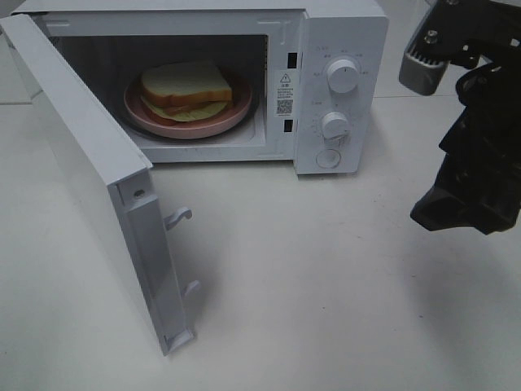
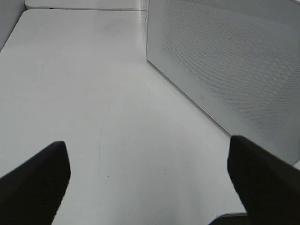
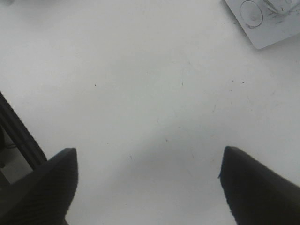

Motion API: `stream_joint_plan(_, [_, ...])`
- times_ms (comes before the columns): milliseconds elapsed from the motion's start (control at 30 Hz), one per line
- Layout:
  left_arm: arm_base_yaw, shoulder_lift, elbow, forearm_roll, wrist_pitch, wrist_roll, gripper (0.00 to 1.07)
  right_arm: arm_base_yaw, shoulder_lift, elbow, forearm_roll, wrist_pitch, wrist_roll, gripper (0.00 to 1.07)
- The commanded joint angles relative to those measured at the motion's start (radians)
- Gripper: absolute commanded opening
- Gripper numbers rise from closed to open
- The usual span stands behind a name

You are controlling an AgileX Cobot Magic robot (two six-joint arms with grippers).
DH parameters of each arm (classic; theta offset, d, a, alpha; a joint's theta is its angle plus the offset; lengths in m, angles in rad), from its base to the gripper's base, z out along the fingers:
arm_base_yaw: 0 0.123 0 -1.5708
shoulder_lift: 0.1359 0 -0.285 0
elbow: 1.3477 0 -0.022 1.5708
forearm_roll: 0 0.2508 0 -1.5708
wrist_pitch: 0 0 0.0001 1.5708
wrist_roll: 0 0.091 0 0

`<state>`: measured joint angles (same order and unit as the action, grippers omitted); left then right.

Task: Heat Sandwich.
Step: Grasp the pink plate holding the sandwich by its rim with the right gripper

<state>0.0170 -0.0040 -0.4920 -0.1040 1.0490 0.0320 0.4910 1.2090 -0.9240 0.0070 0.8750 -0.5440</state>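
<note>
The white microwave (image 1: 358,37) carries no brand name that can be read. A sticker (image 1: 284,94) on the strip between cavity and control panel shows a warning triangle, a few lines of print and a square code, all too small to read. The marks ringed round the upper knob (image 1: 343,75) and lower knob (image 1: 335,125) are likewise too fine to read, and the round button (image 1: 328,158) below them looks blank. From the left wrist camera the door's outer face is a dotted mesh with one tiny mark near its lower edge, not legible.

The sandwich (image 1: 186,85) lies on a pink plate (image 1: 195,128) inside the open cavity, at about 11 o'clock in the high view. The cavity's floor shows in front of the plate's near rim, and its back is in shadow. The door (image 1: 81,179) swings out toward 8 o'clock, seen almost edge-on with two latch hooks showing.

The right arm enters at 3 o'clock, cropped by the frame edge, a dark mass with little detail. The right end effector (image 3: 149,187) has its fingers spread wide over bare worktop (image 1: 309,277), holding nothing. The left end effector (image 2: 147,183), seen only from its own wrist camera, is also spread wide and empty, beside the door's outer face.

The worktop is plain white and matte, with faint scuffs and specks. Pale seams run behind the microwave; nothing more of the room shows.
</note>
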Motion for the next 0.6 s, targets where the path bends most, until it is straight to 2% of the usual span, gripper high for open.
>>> stream_joint_plan(33, [-0.005,-0.017,0.001,-0.006,-0.015,-0.003,0.84,-0.001,-0.01,-0.004,0.008,0.042,-0.104,0.8])
stream_joint_plan(167, [-0.005,-0.017,0.001,-0.006,-0.015,-0.003,0.84,-0.001,-0.007,-0.004,0.013,0.07,-0.19,0.75])
stream_joint_plan(600, [-0.005,-0.017,0.001,-0.006,-0.015,-0.003,0.84,0.018,0.075,-0.004,0.009,0.064,-0.341,0.75])
